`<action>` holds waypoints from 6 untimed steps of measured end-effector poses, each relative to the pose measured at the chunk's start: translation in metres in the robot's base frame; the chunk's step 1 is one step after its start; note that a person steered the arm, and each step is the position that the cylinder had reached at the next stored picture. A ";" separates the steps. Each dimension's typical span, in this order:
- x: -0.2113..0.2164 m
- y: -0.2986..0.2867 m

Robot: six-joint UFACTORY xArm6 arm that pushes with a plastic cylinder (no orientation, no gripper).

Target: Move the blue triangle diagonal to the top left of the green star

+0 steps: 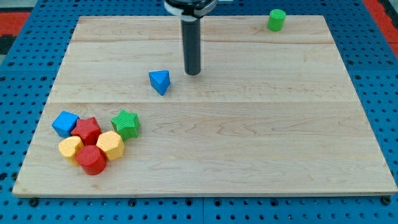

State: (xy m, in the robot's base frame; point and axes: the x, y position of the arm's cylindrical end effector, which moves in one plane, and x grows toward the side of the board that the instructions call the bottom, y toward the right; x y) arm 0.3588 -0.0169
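Observation:
The blue triangle (160, 81) lies on the wooden board, left of centre in the upper half. The green star (126, 124) sits lower left, below and to the left of the triangle, at the right edge of a cluster of blocks. My tip (193, 73) rests on the board just to the right of the blue triangle and slightly above it, with a small gap between them.
The cluster at the lower left holds a blue cube (64, 123), a red star (87, 130), a yellow block (70, 148), a yellow hexagon (111, 145) and a red cylinder (92, 160). A green cylinder (277, 20) stands at the top right.

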 end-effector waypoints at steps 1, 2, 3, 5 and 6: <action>0.050 -0.055; 0.080 -0.098; 0.031 -0.059; 0.054 -0.150; 0.075 -0.172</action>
